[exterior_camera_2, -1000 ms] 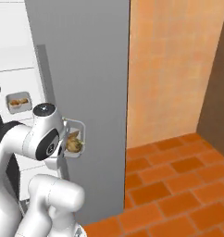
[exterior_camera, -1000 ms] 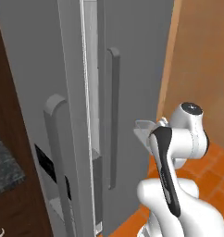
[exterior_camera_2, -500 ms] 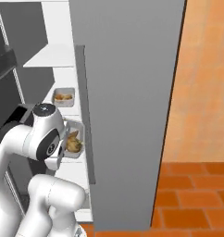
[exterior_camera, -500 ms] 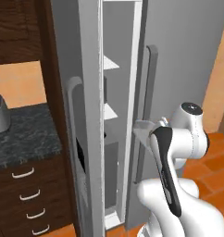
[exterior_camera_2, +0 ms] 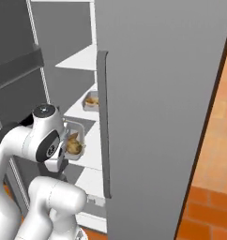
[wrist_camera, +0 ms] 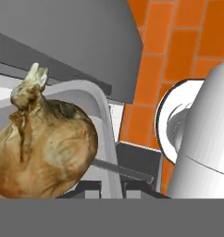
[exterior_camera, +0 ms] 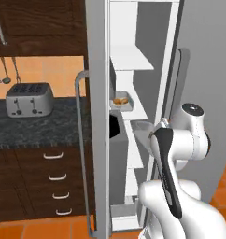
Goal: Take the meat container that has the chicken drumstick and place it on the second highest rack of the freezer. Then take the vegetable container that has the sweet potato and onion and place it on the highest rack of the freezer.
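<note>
Before the open freezer point(exterior_camera_2: 148, 93), the fingers point(wrist_camera: 111, 187) pinch the rim of the vegetable container point(exterior_camera_2: 74, 140) holding the onion point(wrist_camera: 42, 148).

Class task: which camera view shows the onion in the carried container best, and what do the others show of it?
The hand view: the onion is close up, its skin and tip clear. In the right base view the onion is small, in the container. In the left base view the arm hides it.
</note>
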Controlling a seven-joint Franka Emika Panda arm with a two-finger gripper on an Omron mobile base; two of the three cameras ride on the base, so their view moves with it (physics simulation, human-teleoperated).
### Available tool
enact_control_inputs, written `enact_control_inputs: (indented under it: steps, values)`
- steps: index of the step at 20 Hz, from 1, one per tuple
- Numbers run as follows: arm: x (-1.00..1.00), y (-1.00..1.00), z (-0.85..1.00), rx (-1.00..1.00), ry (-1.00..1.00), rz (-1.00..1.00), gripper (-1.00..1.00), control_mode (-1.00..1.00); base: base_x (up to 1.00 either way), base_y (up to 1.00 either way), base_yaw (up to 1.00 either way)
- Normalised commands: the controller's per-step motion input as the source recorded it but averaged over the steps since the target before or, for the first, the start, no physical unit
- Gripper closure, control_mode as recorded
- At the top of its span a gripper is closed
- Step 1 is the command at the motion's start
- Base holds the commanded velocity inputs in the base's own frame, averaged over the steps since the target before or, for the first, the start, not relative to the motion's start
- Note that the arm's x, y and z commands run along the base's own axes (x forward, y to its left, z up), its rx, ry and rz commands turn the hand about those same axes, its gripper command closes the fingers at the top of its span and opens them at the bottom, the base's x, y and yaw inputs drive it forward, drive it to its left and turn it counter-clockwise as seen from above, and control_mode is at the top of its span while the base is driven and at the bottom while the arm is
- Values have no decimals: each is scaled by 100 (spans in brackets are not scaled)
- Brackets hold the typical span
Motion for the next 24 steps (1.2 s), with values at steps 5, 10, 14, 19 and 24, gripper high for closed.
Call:
enact_control_inputs:
  steps: [5, 10, 14, 19, 24]
  values:
    - [0, 0, 0, 0, 0, 0, 100, 100, 19, -11, 49]
    - [0, 0, 0, 0, 0, 0, 100, 100, 15, 4, 43]
    - [0, 0, 0, 0, 0, 0, 100, 100, 37, 24, 24]
    - [0, 0, 0, 0, 0, 0, 100, 100, 32, 0, 1]
    - [0, 0, 0, 0, 0, 0, 100, 100, 25, 0, 0]
